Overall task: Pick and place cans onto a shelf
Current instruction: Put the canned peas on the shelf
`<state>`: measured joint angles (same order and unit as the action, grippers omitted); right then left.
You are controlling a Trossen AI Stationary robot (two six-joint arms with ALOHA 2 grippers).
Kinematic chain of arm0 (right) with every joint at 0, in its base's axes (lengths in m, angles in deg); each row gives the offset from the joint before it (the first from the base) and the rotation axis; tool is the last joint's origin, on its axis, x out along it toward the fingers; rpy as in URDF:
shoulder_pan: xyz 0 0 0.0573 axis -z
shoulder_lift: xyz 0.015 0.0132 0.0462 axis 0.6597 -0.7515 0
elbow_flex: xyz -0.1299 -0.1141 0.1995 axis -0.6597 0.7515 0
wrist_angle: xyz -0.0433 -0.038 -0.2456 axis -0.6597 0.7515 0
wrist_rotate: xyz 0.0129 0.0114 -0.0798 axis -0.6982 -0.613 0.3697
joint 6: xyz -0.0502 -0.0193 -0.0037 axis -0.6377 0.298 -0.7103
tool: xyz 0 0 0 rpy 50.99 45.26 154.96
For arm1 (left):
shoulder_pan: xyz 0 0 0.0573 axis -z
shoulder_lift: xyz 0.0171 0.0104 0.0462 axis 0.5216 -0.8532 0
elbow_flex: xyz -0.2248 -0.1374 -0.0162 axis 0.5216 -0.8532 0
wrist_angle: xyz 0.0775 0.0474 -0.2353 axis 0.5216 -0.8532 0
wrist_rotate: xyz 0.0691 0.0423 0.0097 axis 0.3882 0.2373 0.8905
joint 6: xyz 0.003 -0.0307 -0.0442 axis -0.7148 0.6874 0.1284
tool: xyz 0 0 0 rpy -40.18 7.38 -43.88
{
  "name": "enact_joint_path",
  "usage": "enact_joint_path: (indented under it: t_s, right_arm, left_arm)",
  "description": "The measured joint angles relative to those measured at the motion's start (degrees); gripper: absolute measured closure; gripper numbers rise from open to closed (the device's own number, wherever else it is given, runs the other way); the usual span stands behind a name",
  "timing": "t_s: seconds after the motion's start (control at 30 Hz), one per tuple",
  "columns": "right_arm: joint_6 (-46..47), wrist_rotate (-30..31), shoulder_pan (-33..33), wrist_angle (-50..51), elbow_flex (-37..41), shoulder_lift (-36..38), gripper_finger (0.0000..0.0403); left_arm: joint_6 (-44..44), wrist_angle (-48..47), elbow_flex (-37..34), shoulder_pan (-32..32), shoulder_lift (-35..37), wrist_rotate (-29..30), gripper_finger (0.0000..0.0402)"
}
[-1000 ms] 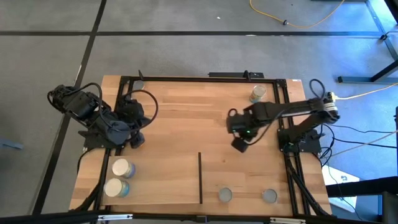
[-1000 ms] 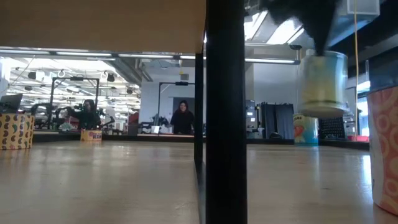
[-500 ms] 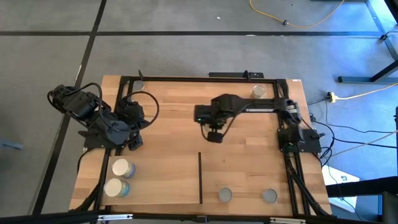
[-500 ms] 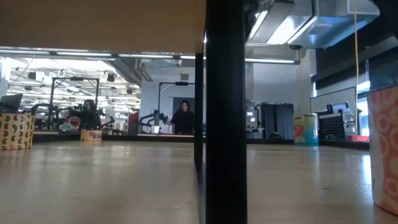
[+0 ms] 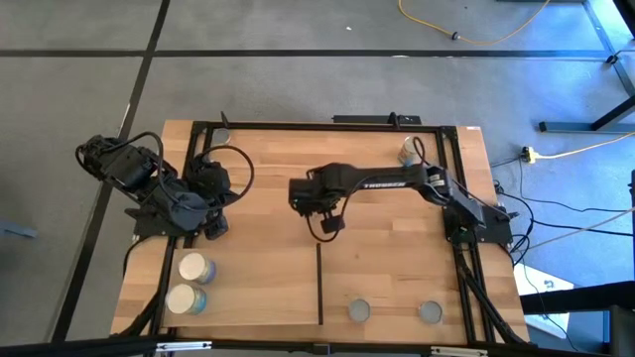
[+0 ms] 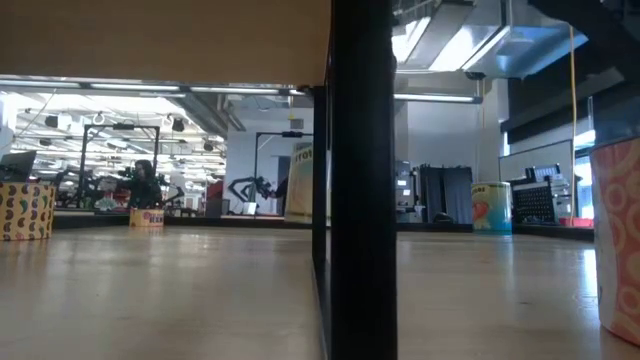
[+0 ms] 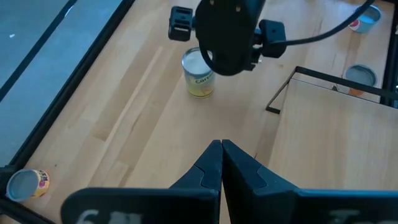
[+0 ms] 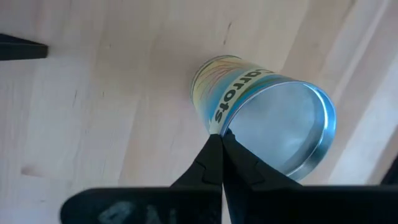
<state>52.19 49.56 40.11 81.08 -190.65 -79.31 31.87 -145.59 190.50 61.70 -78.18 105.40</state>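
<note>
My right gripper (image 5: 327, 220) reaches to the table's middle, shut on a can (image 8: 273, 124) with a yellowish label and a pale top. The can also shows in the left wrist view (image 7: 200, 78) and in the low view (image 6: 298, 180); in the high view the gripper hides it. It hangs just beyond the far end of the shelf's black strip (image 5: 319, 283). The shelf (image 5: 253, 288) is the pale panel to the left of that strip. Two cream-topped cans (image 5: 194, 268) (image 5: 185, 297) stand at its left end. My left gripper (image 5: 213, 226) waits shut and empty at the table's left. My right gripper pinches the can's top rim (image 8: 214, 127) between its two fingers, which stand almost together. The fingers come from above, pointing down. The can hangs below them, close to upright, its bottom a little above the table.
Two grey-topped cans (image 5: 358, 311) (image 5: 429, 312) stand near the front edge, right of the strip. One can (image 5: 409, 149) stands at the far right. Another can (image 7: 25, 183) stands by the black frame (image 5: 298, 126) that rims the table. A black post (image 6: 362, 180) fills the low view's middle.
My right gripper has gone from the table's right side toward its left edge, as far as the middle, carrying the can. The arm has stretched out long. The can has stayed hanging below the fingers.
</note>
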Motion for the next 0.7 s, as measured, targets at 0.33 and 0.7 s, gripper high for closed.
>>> enact_joint_path:
  t_s: [0.33, 0.7]
  right_arm:
    - [-3.2, -4.7, 0.0, -1.4, 0.3, -1.0, 0.0403]
    - [-6.2, -5.3, 0.0, -2.3, 0.3, -1.0, 0.0403]
  left_arm:
    - [0.2, 0.0, 0.0, 0.0, 0.0, -1.5, 0.0401]
    - [0.4, 0.0, 0.0, 0.0, 0.0, -1.9, 0.0401]
